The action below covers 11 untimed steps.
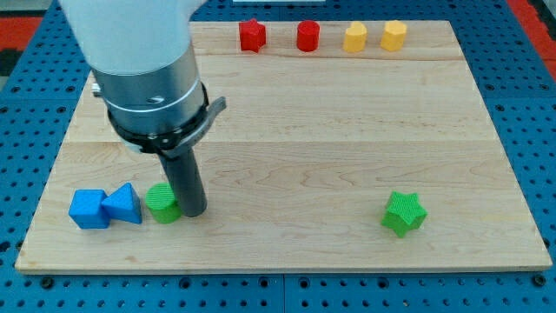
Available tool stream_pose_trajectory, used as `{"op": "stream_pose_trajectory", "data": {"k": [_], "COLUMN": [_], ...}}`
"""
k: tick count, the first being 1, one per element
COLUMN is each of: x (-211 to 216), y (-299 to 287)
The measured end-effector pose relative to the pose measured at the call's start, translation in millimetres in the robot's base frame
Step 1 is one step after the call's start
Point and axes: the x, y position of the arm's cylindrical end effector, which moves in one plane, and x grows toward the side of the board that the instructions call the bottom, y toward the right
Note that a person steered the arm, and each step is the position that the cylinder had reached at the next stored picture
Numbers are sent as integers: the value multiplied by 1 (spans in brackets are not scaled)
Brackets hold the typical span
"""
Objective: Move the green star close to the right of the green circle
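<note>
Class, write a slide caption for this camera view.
My tip beside the green circle, far from the green star on the board's right.

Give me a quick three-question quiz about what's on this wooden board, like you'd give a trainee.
1. True or false: the green star is touching the green circle.
2. How many blocks sit in the row along the view's top edge? A) two B) four C) six
3. Fill in: my tip stands right beside the green ____.

Key
1. False. The star lies far toward the view's right; the circle is at the lower left, next to the blue triangle and blue cube.
2. B: two red, two yellow.
3. circle, on its right side in the view.
</note>
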Motion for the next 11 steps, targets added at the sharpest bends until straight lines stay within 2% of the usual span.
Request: {"op": "stream_pose_trajectory", "data": {"k": [1, 2, 4, 5, 6, 8, 10, 11], "x": [0, 0, 46, 48, 28, -14, -30, -18], "y": [-14, 18, 244, 356, 375, 210, 77, 100]}}
